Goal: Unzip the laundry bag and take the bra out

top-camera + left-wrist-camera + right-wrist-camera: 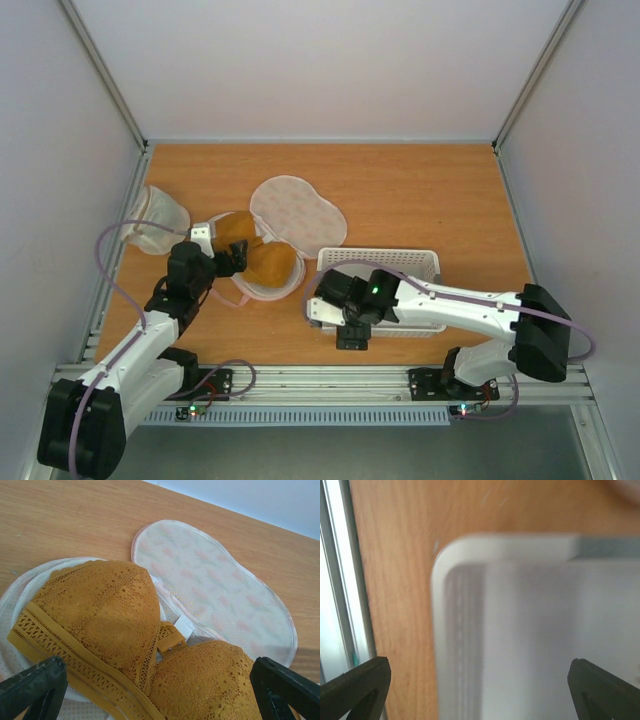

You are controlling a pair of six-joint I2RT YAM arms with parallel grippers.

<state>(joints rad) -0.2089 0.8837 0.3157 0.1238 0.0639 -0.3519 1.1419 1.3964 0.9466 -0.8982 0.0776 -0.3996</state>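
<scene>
A mustard-brown lace bra (100,615) with two rounded cups lies on the flipped-open cream, pink-printed laundry bag (215,595). The left gripper (157,680) gapes empty above it; the right gripper (480,680) gapes empty over a white basket (505,547).

Bright even light; right wrist blurred

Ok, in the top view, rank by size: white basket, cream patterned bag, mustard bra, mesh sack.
Largest, too close to split: white perforated plastic basket and opened cream patterned laundry bag.
Then mustard-brown lace bra.
Smallest: off-white translucent mesh sack.
</scene>
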